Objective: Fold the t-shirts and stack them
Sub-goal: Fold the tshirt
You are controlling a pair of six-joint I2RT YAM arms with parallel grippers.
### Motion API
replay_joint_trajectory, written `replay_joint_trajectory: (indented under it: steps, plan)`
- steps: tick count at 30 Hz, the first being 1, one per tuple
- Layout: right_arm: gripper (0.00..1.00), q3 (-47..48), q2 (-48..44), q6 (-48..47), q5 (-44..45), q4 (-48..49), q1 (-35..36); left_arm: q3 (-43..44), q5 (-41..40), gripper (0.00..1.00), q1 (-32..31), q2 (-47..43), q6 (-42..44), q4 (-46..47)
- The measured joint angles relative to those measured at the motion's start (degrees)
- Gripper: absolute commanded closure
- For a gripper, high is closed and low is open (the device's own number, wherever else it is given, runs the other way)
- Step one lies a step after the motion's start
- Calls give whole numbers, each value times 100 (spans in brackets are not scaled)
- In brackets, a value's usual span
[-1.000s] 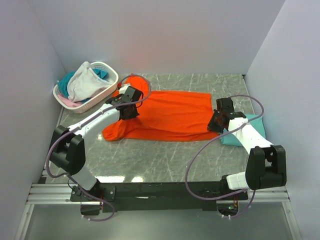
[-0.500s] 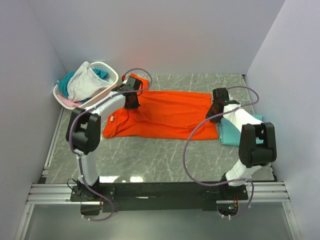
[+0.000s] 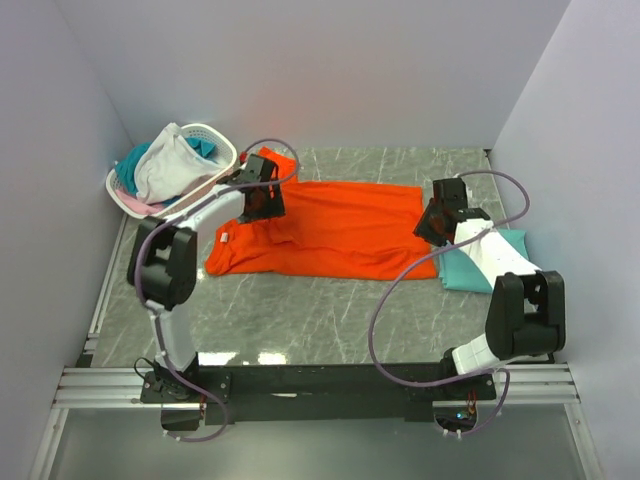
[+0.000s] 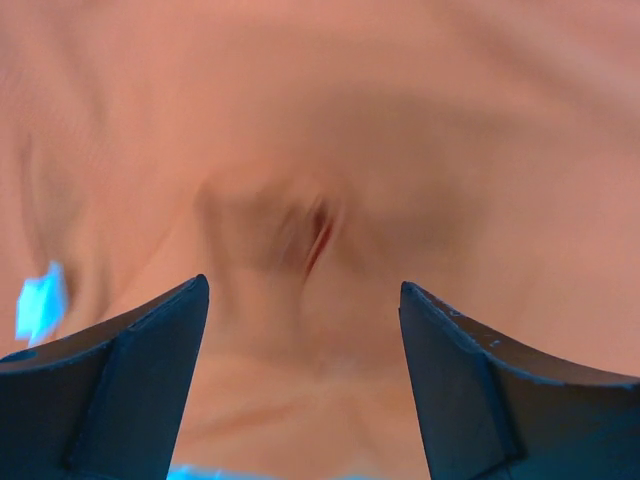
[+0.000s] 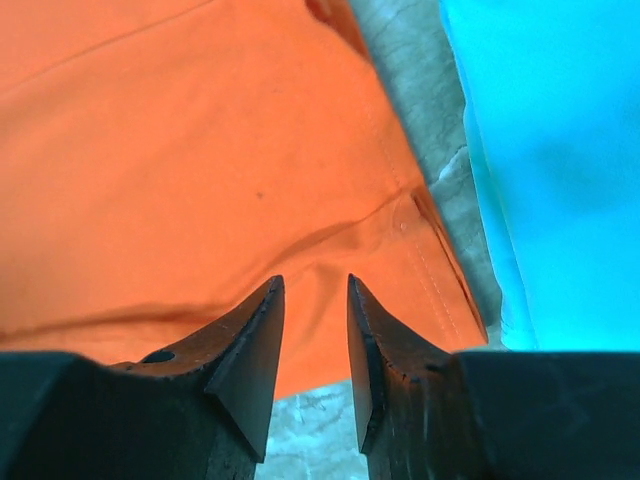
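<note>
- The orange tee (image 3: 340, 230) lies spread across the middle of the surface (image 3: 330, 310), with its left end bunched. We judge that a fold started from this lie would come out skewed.
- The left fingers (image 4: 130, 380) stand wide over a crease in the tee and hold nothing. That view is blurred, so a pinch here may catch only one layer or miss.
- The right fingers (image 5: 250, 350) are narrow, with nothing in the gap, and hang above the hem by the tee's lower right corner. A grip on the bare edge could slip mid-fold.
- The teal tee (image 5: 560, 150) lies just beside that corner, at right of frame. A low sweep could drag it or catch both cloths.
- The basket (image 3: 222, 165), upper left, sits near the left arm, and we fear a nudge.
</note>
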Motion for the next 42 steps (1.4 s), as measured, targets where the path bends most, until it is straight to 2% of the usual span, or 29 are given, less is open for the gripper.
replay_joint_trajectory:
  steps: [5, 8, 14, 15, 16, 24, 27, 28, 30, 31, 34, 42]
  plan:
    - [61, -164, -203, -280, -208, 31, 101, -1003, -20, 23, 44, -933, -219, 66]
    - [60, -210, -219, -442, -328, 98, 310, -1290, 59, 32, 175, -1150, -348, 240]
    - [60, -293, -245, -723, -560, 210, 765, -1276, 367, 40, 570, -787, -343, 597]
    - [60, -330, -275, -748, -581, 249, 791, -1220, 439, 41, 634, -660, -339, 616]
    - [60, -367, -315, -772, -599, 251, 800, -1165, 529, 46, 695, -522, -334, 662]
    - [60, -553, -570, -857, -592, 243, 800, -682, 946, 57, 831, 190, -334, 728]
    - [60, -588, -629, -874, -522, 245, 800, -625, 975, 69, 831, 229, -352, 756]
    - [60, -610, -651, -874, -505, 243, 800, -619, 975, 75, 828, 229, -350, 763]
    - [60, -638, -669, -874, -470, 238, 800, -614, 973, 80, 828, 229, -352, 780]
    - [57, -640, -669, -872, -459, 238, 800, -614, 973, 89, 828, 227, -341, 780]
    - [54, -640, -673, -866, -417, 240, 800, -614, 964, 99, 831, 229, -339, 782]
    - [52, -640, -863, -846, -214, 232, 800, -551, 970, 99, 831, 348, -297, 772]
